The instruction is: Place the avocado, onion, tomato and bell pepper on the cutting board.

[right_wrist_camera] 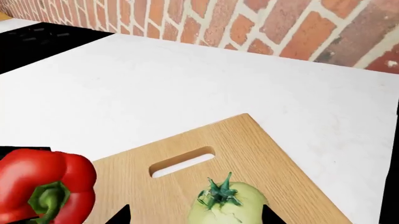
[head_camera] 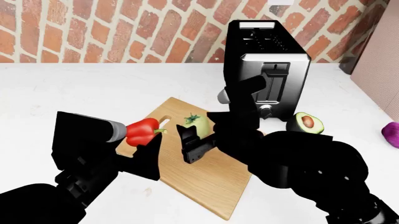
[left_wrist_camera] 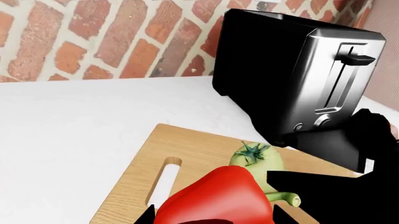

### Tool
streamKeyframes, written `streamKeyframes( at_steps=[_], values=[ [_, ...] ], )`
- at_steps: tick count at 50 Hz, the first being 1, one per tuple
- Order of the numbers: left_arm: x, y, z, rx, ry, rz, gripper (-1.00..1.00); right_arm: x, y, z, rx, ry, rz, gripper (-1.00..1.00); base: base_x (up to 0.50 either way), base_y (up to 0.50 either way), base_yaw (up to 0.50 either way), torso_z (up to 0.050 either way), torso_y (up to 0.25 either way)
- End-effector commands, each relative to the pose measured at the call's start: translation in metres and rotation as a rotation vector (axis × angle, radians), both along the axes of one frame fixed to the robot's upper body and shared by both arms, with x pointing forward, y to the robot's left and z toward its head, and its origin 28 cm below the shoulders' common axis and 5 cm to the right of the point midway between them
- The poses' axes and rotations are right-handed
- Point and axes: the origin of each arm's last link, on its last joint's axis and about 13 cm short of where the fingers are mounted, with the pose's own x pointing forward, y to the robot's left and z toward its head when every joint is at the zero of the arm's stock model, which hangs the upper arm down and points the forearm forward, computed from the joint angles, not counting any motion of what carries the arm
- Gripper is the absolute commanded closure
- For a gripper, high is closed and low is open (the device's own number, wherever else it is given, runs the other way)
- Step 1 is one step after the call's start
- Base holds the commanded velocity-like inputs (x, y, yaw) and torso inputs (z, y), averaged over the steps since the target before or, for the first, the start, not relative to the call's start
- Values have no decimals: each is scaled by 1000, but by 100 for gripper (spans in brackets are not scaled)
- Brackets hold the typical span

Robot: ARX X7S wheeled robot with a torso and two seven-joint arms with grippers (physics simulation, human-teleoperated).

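My left gripper (left_wrist_camera: 213, 217) is shut on the red bell pepper (left_wrist_camera: 215, 198) and holds it over the handle end of the cutting board (left_wrist_camera: 187, 144). In the head view the pepper (head_camera: 142, 132) hangs at the board's (head_camera: 206, 186) left edge. The pale green tomato (right_wrist_camera: 225, 203) rests on the board between the wide-open jaws of my right gripper (right_wrist_camera: 193, 217), with a gap on one side. It also shows in the head view (head_camera: 193, 122). The avocado (head_camera: 305, 122) lies on the counter right of the toaster. The onion (head_camera: 391, 134) is at the far right edge.
A black and chrome toaster (head_camera: 265, 65) stands just behind the board, close to my right arm. A brick wall (head_camera: 124, 28) runs along the back of the white counter (head_camera: 74, 93). A pale panel (head_camera: 380, 60) stands at the right.
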Motion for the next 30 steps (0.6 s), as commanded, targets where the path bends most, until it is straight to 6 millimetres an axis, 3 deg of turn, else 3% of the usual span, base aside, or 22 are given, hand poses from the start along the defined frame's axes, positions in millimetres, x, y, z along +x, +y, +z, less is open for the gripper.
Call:
streamKeyframes(
  at_steps=[1, 14, 22, 30],
  values=[
    [5, -1, 0, 15, 19, -12, 100, -19, -4, 14, 24, -73, 2, -100, 0, 0, 0, 0, 0],
    [6, -1, -4, 10, 70, -41, 100, -43, -14, 31, 69, -146, -38, -100, 0, 0, 0, 0, 0],
    [24, -3, -4, 4, 107, -55, 100, -60, -28, 51, 94, -256, -103, -100, 0, 0, 0, 1, 0],
    [35, -6, -4, 6, 132, -68, 100, -71, -49, 57, 122, -308, -204, -100, 0, 0, 0, 0, 1]
  ],
)
